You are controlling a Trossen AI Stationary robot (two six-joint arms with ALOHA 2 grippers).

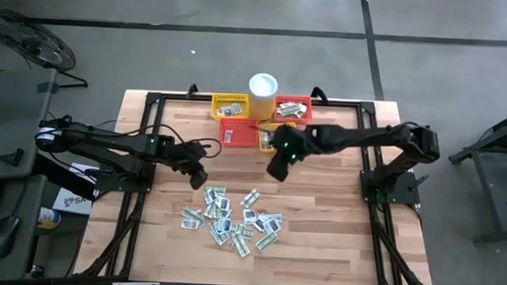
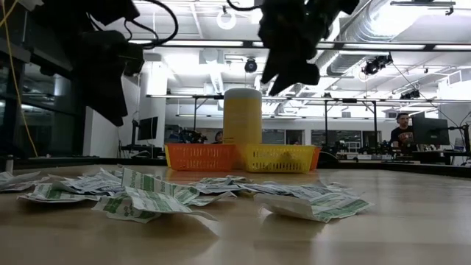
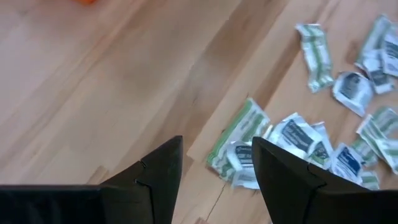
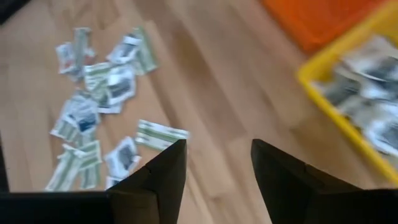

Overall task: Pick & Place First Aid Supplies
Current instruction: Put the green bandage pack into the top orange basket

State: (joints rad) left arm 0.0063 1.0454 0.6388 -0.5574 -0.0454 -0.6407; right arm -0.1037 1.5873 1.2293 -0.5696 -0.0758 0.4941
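Observation:
The first aid supplies [image 1: 234, 218] are small white, grey and green sachets lying flat in a loose pile on the wooden table, toward its near middle; they also show in the low view [image 2: 184, 193]. My left gripper [image 1: 200, 176] hangs open just above the pile's far left edge, and the nearest sachets [image 3: 239, 146] lie below its finger gap [image 3: 217, 177]. My right gripper [image 1: 278, 169] hangs open in the air between the pile and the baskets, with nothing between its fingers [image 4: 217, 177]. The pile [image 4: 99, 106] lies on its near side.
At the table's far middle stand small mesh baskets: a yellow one [image 1: 230, 106], red-orange ones [image 1: 237, 135] [image 1: 294, 107], and another yellow one [image 4: 348, 93] holding packets. A tall yellow container with a white top [image 1: 263, 94] stands among them. Bare wood lies left and right of the pile.

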